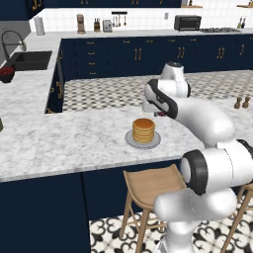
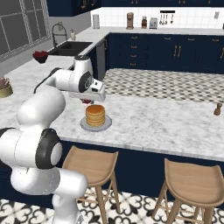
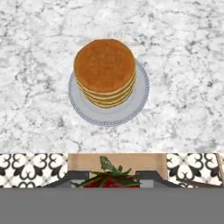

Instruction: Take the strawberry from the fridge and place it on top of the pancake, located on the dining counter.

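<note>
Tool (image 3: 112, 180) clamped on strawberry (image 3: 109, 178), short of pancake (image 3: 105, 70). You should centre over the stack, lower, then release.

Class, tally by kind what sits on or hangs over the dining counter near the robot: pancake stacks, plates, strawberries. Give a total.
Pancake stack: 1
Plate: 1
Strawberry, held in the gripper: 1
Total: 3

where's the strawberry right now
The strawberry sits at the bottom of the hand view, clamped in the shut jaws, above the dining counter and short of the pancake on its plate.
</note>
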